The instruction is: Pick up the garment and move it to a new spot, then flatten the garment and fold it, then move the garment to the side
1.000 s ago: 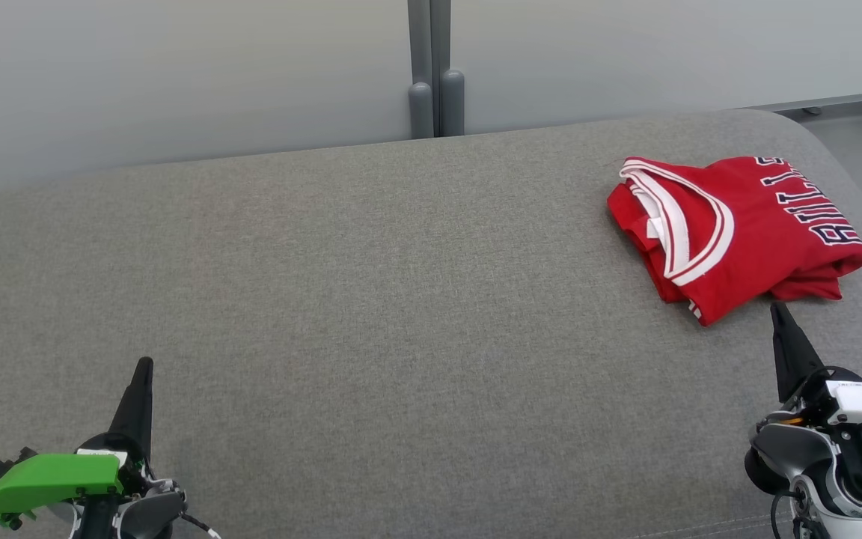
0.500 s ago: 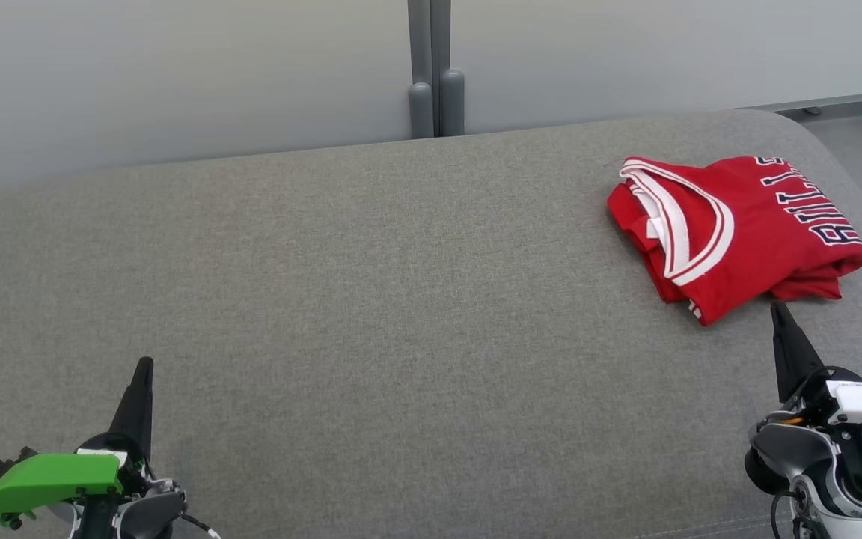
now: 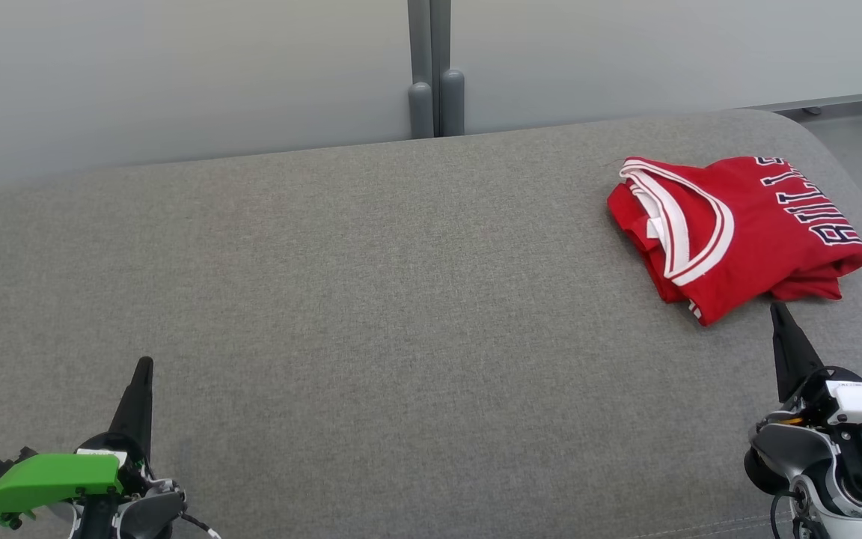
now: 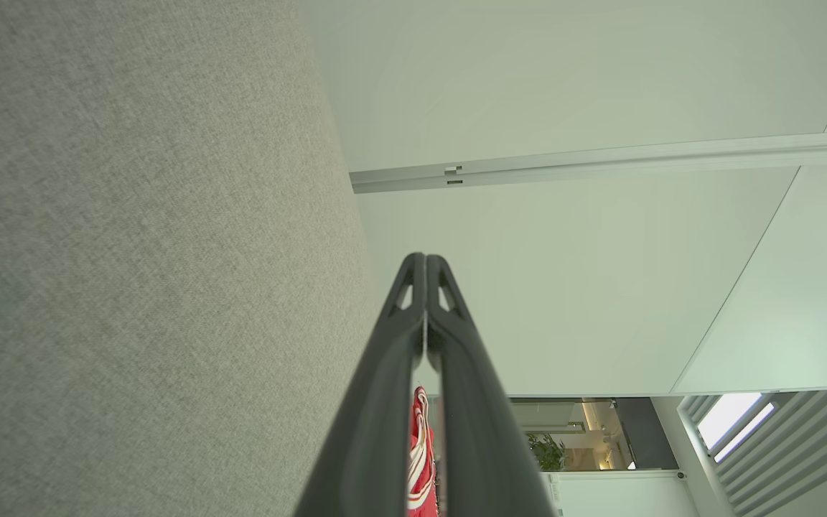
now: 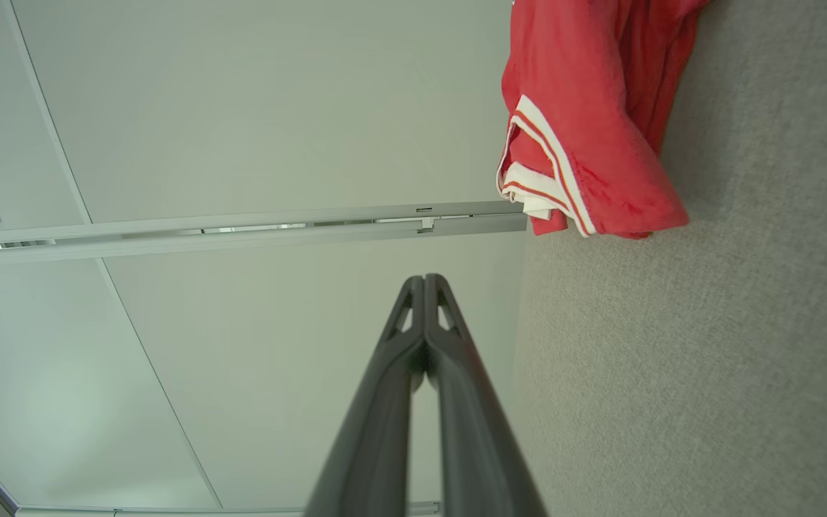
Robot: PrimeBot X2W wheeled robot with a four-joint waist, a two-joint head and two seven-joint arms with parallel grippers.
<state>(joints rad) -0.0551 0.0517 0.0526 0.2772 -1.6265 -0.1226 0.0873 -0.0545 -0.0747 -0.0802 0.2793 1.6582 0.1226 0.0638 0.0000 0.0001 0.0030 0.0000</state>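
One folded garment (image 3: 753,224), one grey cushion (image 3: 371,299), left pincer (image 3: 144,367), right pincer (image 3: 777,311), both closed

The garment (image 3: 745,232) lies far right on the cushion (image 3: 401,314), just beyond the right pincer (image 3: 776,308).

Left gripper (image 4: 426,261) closed beside grey cushion (image 4: 133,251)
Its tips meet; a sliver of the red garment (image 4: 418,459) (white-trimmed) shows through the gap lower down, pale wall panels (image 4: 564,301) beyond.

We see grey woven-fabric cushion (image 3: 371,299) before pale matte wall panels (image 3: 176,75), grey twin posts (image 3: 435,97) at seam; bright slatted window (image 4: 733,422).
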